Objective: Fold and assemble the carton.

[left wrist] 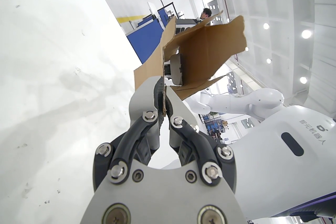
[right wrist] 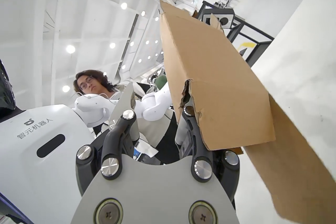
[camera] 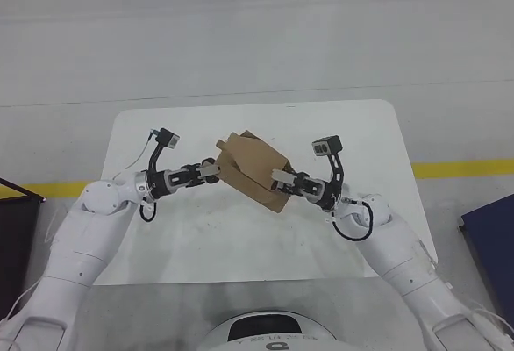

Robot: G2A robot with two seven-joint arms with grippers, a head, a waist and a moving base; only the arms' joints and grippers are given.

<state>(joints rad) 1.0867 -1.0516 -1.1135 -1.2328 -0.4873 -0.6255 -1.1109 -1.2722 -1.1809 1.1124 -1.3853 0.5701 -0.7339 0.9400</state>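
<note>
Pinching a thin flap edge at one end of the carton (camera: 253, 167), the left end effector (left wrist: 163, 93) is closed on a single layer of cardboard. That looks like the only firm hold on the box. At the carton's opposite end the right end effector (right wrist: 158, 103) has its fingers wide apart and grips nothing. One finger (right wrist: 187, 112) sits right against a ragged, torn corner of the carton wall. The carton is half opened and tilted, with loose flaps sticking out. It appears raised above the white worktop (camera: 239, 246) beneath it, though I cannot tell whether a low corner touches.

The main risk, as I judge it, is the one-sided grip. With the whole box hanging from one flap, any twist could bend the flap along its crease, swing the carton down, or let the cardboard slide out of the pads. The torn corner is the second weak spot. If the open end effector closes or pushes there, the rip may run further and spoil the wall. Closing on the wrong layer could also crush the box flat instead of squaring it.
</note>
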